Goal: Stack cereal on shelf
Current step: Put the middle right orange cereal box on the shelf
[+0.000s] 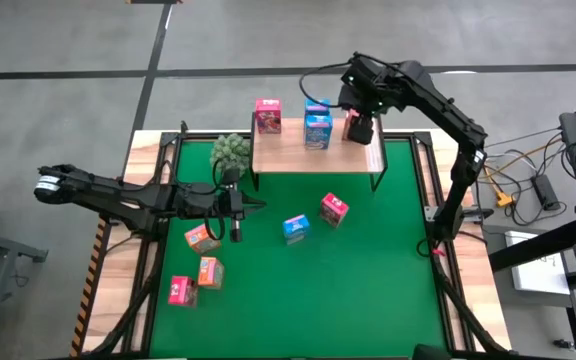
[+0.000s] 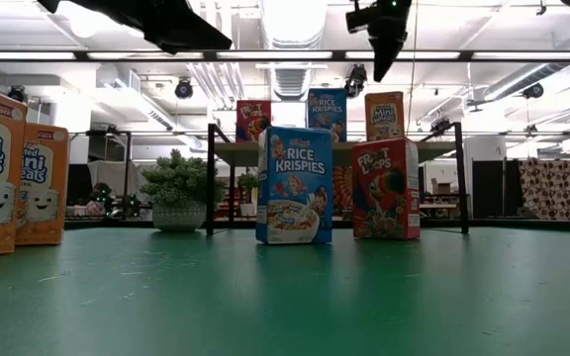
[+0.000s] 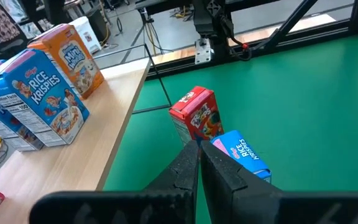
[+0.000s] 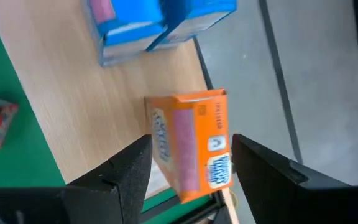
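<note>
Right wrist view: right gripper (image 4: 188, 165) jaws stand wide astride the upright orange box (image 4: 191, 146) on the shelf (image 4: 79, 106); left gripper (image 3: 199, 163) shut.

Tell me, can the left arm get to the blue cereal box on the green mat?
Probably yes. The left gripper hangs shut over the mat, and the blue box stands just beyond it with open mat in between. The Froot Loops box beside it stands apart. The gripper would need to open first.
</note>
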Motion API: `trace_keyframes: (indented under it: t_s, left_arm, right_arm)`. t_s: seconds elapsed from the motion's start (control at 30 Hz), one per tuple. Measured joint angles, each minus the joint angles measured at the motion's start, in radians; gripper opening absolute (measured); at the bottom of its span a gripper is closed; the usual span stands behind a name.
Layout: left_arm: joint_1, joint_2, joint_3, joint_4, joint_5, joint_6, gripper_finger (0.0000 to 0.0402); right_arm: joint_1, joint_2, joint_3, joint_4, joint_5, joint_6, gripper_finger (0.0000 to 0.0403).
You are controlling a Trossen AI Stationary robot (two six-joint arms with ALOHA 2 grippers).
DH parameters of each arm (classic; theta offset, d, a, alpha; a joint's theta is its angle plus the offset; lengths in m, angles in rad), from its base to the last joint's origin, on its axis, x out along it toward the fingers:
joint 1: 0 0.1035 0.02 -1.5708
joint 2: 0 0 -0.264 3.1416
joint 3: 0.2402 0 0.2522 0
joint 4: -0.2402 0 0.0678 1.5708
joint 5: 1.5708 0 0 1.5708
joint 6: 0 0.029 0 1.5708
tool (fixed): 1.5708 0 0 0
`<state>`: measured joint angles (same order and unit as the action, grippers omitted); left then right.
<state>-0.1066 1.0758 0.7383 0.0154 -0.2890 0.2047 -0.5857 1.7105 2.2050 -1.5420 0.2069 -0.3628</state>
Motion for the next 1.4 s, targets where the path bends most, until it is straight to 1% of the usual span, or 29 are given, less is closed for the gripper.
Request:
trace_keyframes:
  t_s: [0.07,0.13,0.23,0.27,0.4,0.5,0.53,0.6,0.7,0.77,0.87,1.0,1.07,1.13,1.4]
  left_arm:
    - [0.000,0.000,0.000,0.000,0.000,0.016,0.0000]
    - [0.000,0.000,0.000,0.003,0.000,0.034,0.0000]
    - [0.000,0.000,0.000,0.019,0.000,0.067,0.0000]
    - [0.000,0.000,0.000,0.025,0.000,0.076,0.0000]
    - [0.000,0.000,0.000,0.036,0.000,0.118,0.0000]
    - [0.000,0.000,0.000,0.038,0.000,0.145,0.0000]
    - [0.000,0.000,0.000,0.038,0.000,0.154,0.0000]
    - [0.000,0.000,0.000,0.044,0.000,0.172,0.0000]
    - [0.000,0.000,0.000,0.049,0.000,0.202,0.0000]
    - [0.000,-0.001,0.000,0.051,0.000,0.218,0.0000]
    - [0.000,-0.010,0.000,0.054,0.000,0.261,0.0000]
    - [0.000,-0.037,0.000,0.072,0.000,0.327,0.0000]
    - [0.000,-0.050,0.000,0.072,-0.001,0.335,0.0000]
    - [0.000,-0.061,0.000,0.070,0.000,0.336,0.0000]
    - [0.000,-0.080,0.000,0.026,-0.001,0.336,0.0000]
  right_arm:
    - [0.010,-0.002,0.019,-0.006,-0.027,0.035,0.0205]
    - [0.022,-0.006,0.031,-0.028,-0.099,0.063,0.0193]
    - [0.044,-0.035,0.011,-0.027,-0.228,0.110,0.0157]
    - [0.055,-0.046,0.000,-0.030,-0.255,0.121,0.0141]
    - [0.106,-0.106,-0.080,-0.027,-0.260,0.187,0.0071]
    - [0.134,-0.171,-0.188,0.002,-0.257,0.223,0.0024]
    - [0.138,-0.196,-0.231,0.030,-0.248,0.243,0.0016]
    - [0.138,-0.247,-0.325,0.108,-0.207,0.286,0.0014]
    - [0.124,-0.309,-0.460,0.196,-0.108,0.348,0.0013]
    - [0.104,-0.340,-0.530,0.212,-0.058,0.385,0.0013]
    - [0.063,-0.373,-0.620,0.231,-0.030,0.461,0.0013]
    - [0.009,-0.398,-0.717,0.273,0.046,0.534,0.0013]
    - [-0.020,-0.411,-0.755,0.318,0.074,0.546,0.0013]
    - [-0.043,-0.416,-0.778,0.371,0.079,0.548,0.0013]
    - [-0.105,-0.416,-0.783,0.565,0.083,0.537,0.0013]
